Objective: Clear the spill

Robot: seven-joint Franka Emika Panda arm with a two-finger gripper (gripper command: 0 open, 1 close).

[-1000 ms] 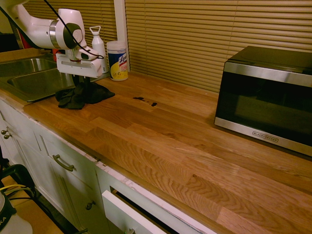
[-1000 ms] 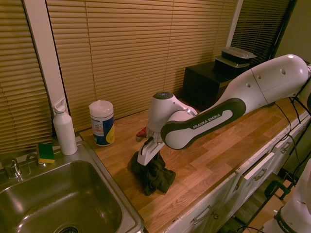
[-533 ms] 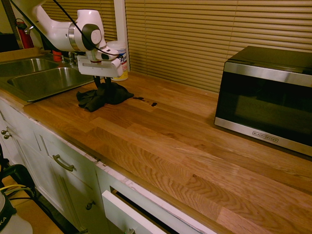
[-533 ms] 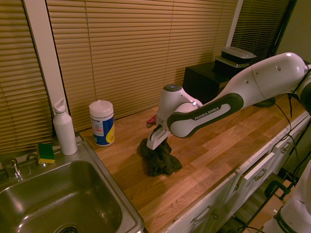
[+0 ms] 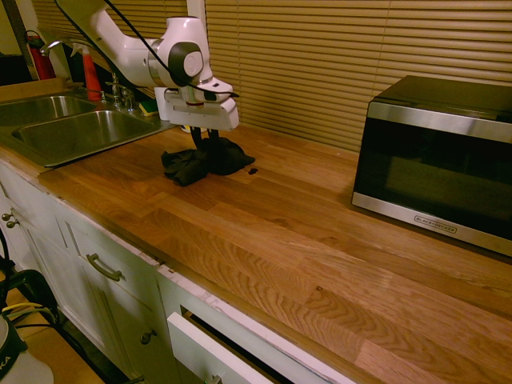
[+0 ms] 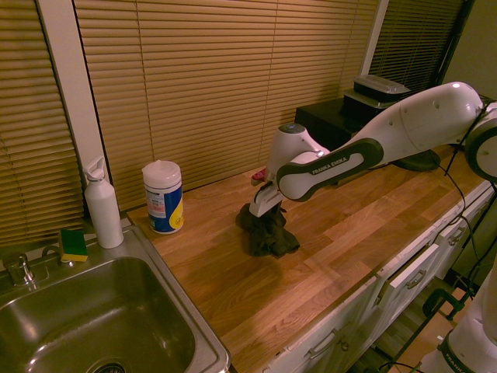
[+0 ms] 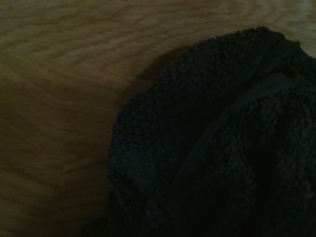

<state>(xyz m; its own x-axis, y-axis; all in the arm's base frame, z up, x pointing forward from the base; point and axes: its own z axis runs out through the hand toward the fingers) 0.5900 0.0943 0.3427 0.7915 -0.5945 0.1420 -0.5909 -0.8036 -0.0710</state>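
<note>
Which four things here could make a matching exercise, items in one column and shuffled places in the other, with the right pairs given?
Items:
1. rag
2. microwave
3. wipes canister
4. sponge

Places:
A. on the sink's rim, beside the white bottle
B. bunched on the countertop under the gripper
C. at the counter's far end from the sink
D. upright by the blinds, between bottle and rag

Pairs: 1-B, 2-C, 3-D, 4-A

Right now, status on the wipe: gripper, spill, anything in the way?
Gripper shut on rag, rag on the countertop. Rag covers most of the spill; one dark blotch shows beside it. Nothing in the way.
</note>
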